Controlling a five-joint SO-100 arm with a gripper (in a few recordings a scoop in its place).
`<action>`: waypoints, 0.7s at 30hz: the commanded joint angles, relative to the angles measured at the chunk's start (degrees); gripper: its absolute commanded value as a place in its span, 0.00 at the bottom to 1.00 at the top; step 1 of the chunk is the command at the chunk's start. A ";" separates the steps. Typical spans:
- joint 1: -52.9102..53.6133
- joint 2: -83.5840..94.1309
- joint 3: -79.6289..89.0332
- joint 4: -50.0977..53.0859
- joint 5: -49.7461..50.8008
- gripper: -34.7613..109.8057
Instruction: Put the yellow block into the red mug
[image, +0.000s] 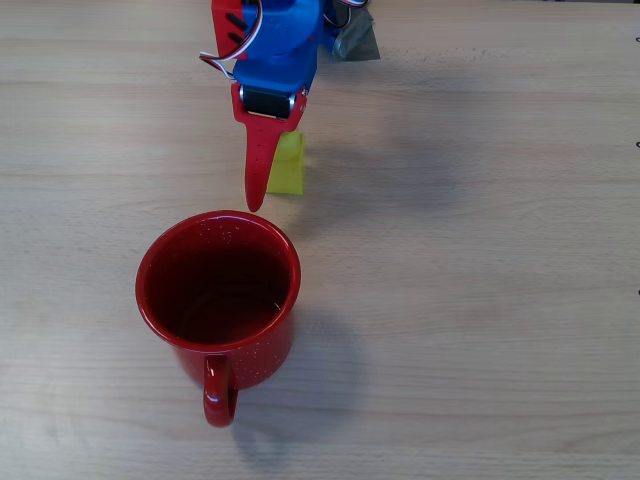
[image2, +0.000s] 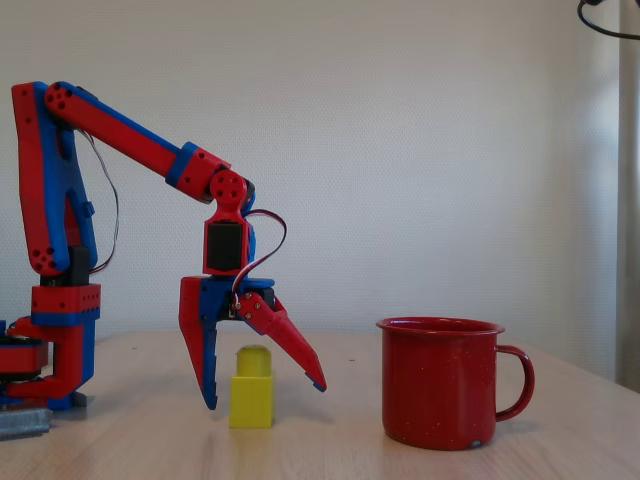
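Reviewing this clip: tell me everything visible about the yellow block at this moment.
The yellow block is a small bright yellow brick, plastic by its look, with a squarish body and one round stud on top. It stands upright on the wooden table, stud up, apart from the red mug. In the fixed view it sits between the spread fingers of the open pincer, which straddles it; whether either finger touches it cannot be told. In the overhead view, one red finger partly hides it.

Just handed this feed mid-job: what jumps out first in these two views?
The red mug stands upright at the right of the fixed view, handle pointing away from the arm, nothing visible inside it from overhead. Left of it, the red-and-blue gripper hangs open, its fingers straddling the yellow block, which sits on the wooden table, apart from the mug.
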 joint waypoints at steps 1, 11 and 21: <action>-0.53 2.29 -0.35 -0.18 0.35 0.56; -1.58 2.99 0.35 -1.67 0.18 0.46; -1.49 3.08 1.23 -3.60 -2.11 0.25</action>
